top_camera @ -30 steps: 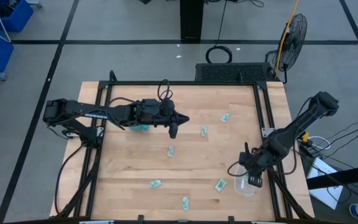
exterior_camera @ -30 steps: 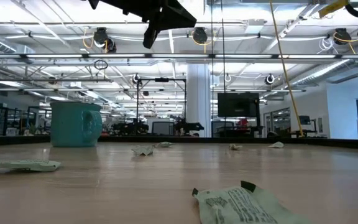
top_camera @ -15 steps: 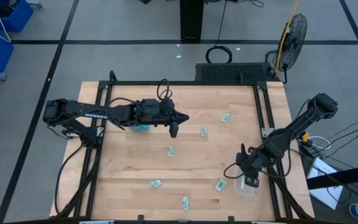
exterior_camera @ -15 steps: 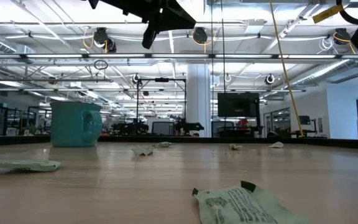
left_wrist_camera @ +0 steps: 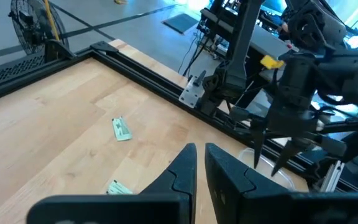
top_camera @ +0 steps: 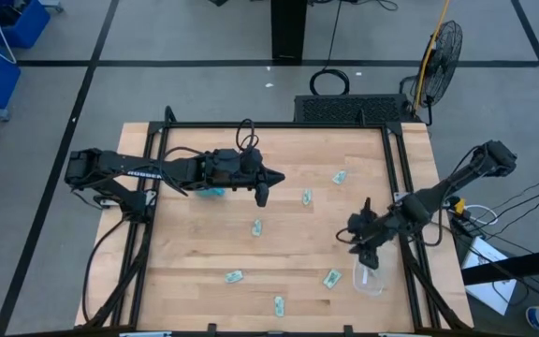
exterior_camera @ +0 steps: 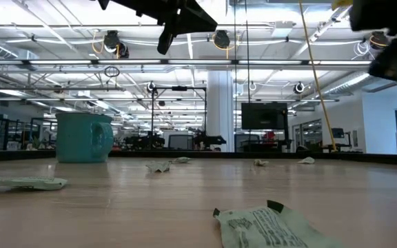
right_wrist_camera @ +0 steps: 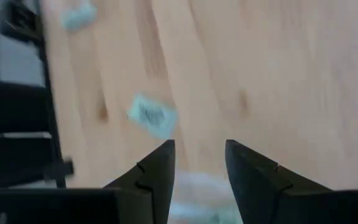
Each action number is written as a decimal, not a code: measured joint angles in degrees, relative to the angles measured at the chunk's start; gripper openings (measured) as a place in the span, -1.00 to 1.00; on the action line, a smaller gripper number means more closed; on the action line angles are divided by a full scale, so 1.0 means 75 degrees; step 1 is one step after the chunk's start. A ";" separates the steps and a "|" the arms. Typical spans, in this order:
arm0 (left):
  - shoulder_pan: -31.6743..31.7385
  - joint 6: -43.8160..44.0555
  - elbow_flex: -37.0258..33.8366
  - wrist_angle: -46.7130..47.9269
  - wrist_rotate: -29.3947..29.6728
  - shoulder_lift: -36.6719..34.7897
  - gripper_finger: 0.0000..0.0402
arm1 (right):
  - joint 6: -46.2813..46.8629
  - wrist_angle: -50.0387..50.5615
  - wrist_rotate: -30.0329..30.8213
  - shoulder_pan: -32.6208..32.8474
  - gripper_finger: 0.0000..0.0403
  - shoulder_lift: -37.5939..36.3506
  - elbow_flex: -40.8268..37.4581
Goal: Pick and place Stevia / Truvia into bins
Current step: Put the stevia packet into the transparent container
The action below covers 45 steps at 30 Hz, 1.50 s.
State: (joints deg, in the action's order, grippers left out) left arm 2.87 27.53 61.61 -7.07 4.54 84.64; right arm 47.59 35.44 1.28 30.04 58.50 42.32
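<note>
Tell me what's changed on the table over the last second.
The right gripper, which was down over the clear tub, has lifted away and swung toward the middle of the table; its fingers have opened and hold nothing. The left gripper stays put above the table near the teal mug. The loose sachets lie where they were.

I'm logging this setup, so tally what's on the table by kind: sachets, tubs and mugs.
Loose sachets: 6
Clear tub: 1
Teal mug: 1
Total: 8
</note>
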 joint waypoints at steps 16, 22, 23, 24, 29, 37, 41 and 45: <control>0.0000 -0.0022 -0.0001 0.0003 -0.0009 0.0003 -0.81 | -0.3644 -0.3237 -0.1792 -0.0095 -0.17 0.2815 0.0004; 0.0000 -0.0044 -0.0001 0.0063 -0.0019 0.0002 -0.81 | -0.4345 -0.3353 -0.1827 0.0089 -0.18 0.3439 0.0005; 0.0000 -0.0055 -0.0001 0.0103 -0.0023 0.0003 -0.81 | -0.4490 -0.3362 -0.1712 0.0106 -0.18 0.3561 0.0004; 0.0000 -0.0055 -0.0001 0.0152 -0.0023 0.0003 -0.81 | -0.4617 -0.3388 -0.1630 0.0106 -0.18 0.3683 0.0004; 0.0006 -0.0052 -0.0001 0.0245 -0.0026 0.0003 -0.81 | -0.5055 -0.3503 -0.1590 0.0108 -0.18 0.4242 0.0008; 0.0006 -0.0087 -0.0001 0.0302 -0.0026 0.0003 -0.81 | -0.5518 -0.3553 -0.1595 0.0094 -0.23 0.4430 0.0027; 0.0006 -0.0099 -0.0001 0.0350 -0.0026 0.0003 -0.81 | -0.5531 -0.3541 -0.1531 0.0091 -0.38 0.4436 0.0024; 0.0006 -0.0123 -0.0001 0.0353 -0.0026 0.0003 -0.81 | -0.5530 -0.3536 -0.1246 0.0081 -0.61 0.4444 0.0021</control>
State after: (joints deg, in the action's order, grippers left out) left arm 2.92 26.61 61.60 -4.43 4.34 84.66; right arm 6.11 8.92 -8.06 30.65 91.83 42.48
